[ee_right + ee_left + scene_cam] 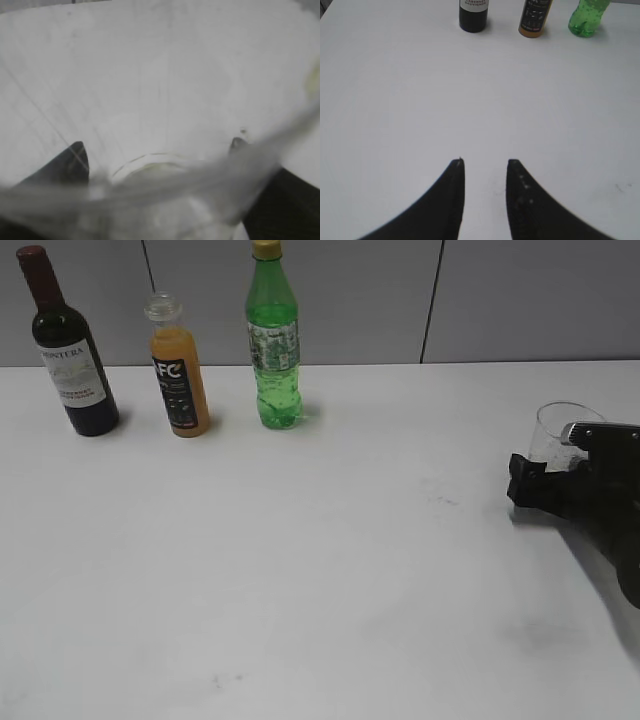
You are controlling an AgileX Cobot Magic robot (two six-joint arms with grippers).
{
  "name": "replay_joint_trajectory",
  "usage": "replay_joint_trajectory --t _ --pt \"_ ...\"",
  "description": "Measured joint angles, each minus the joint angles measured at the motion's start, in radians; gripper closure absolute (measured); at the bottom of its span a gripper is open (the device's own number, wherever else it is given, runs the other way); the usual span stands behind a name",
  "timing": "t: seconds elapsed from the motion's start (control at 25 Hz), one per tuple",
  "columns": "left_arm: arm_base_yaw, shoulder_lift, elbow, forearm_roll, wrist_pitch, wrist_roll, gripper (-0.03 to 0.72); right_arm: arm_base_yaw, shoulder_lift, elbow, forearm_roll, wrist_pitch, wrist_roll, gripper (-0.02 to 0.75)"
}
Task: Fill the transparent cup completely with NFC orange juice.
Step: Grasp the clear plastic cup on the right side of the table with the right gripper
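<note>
On the white table (330, 570) three bottles stand in a row at the far left side: a dark wine bottle (72, 355), then the small bottle of NFC orange juice (178, 375), then a green soda bottle (273, 350). All three stand upright, and the juice bottle has its clear cap on.

The transparent cup (558, 435) is far away from them, at the right edge of the table. The right gripper (540, 480) is around it: in the right wrist view one dark finger shows on each side of the clear wall, and the rim of the cup fills the lower part of the picture. The jaws are not closed on the cup yet, and the picture is blurred, so I cannot say for sure that they touch. The cup looks empty.

The left gripper (485, 167) hangs over bare table with its fingers apart and nothing between them. From it, the juice bottle lies straight ahead and a little to the right, near the far edge, with its long axis vertical.

So the left arm is clearly the nearer one to the juice, and the right arm is already at the cup. I think the next move needs these two things to come together, because now they are well apart, on opposite sides of the table. The cap also must come off before any pouring.
</note>
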Motion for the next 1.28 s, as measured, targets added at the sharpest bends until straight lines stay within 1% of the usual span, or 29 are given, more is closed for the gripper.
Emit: replay_joint_trajectory --t 0.24,0.48,0.64,0.84,1.12,1.28 --pt "0.0 0.0 0.0 0.0 0.0 0.0 0.459 0.0 0.003 -0.017 -0.008 0.004 0.0 0.071" --pt "0.0 0.0 0.0 0.0 0.0 0.0 0.459 0.0 0.005 -0.019 -0.021 0.005 -0.034 0.155" --pt "0.0 0.0 0.0 0.0 0.0 0.0 0.459 0.0 0.006 -0.019 -0.025 0.006 -0.042 0.167" --pt "0.0 0.0 0.0 0.0 0.0 0.0 0.459 0.0 0.006 -0.019 -0.025 0.006 -0.045 0.203" --pt "0.0 0.0 0.0 0.0 0.0 0.0 0.458 0.0 0.006 -0.019 -0.03 0.006 -0.06 0.203" --pt "0.0 0.0 0.0 0.0 0.0 0.0 0.456 0.0 -0.006 -0.019 -0.105 0.01 -0.064 0.204"
